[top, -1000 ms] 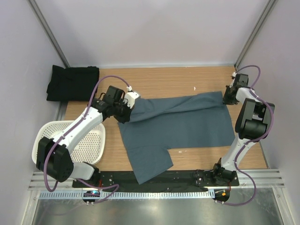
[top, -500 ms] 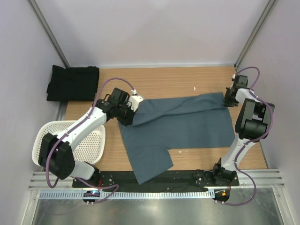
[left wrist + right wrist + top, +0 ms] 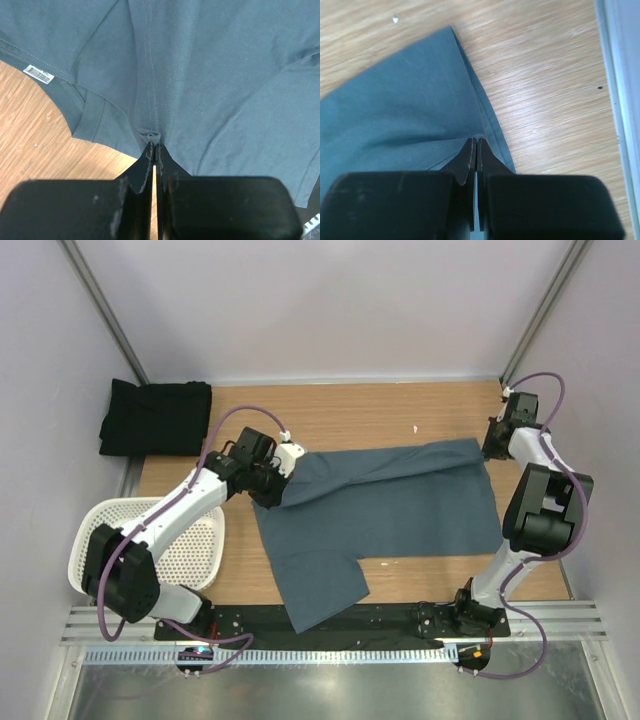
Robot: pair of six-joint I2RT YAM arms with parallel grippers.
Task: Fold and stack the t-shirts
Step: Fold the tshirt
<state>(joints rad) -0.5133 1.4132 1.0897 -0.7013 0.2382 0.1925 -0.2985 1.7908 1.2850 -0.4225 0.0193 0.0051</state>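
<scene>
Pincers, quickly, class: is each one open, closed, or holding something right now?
Left pincer: closed, pinching a fold of the blue-grey t-shirt.
Right pincer: closed, pinching that t-shirt's edge.

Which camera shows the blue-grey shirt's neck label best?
Left wrist: the white label shows clearly by the collar of the blue-grey shirt. Top external shows the shirt but no label; right wrist shows only a hem corner.

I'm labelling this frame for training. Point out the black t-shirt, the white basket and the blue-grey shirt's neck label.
black t-shirt (image 3: pixel 155 418), top external view, middle of the folded cloth.
white basket (image 3: pixel 192 548), top external view, bare mesh floor.
neck label (image 3: pixel 38 73), left wrist view, centre of the white tag.
</scene>
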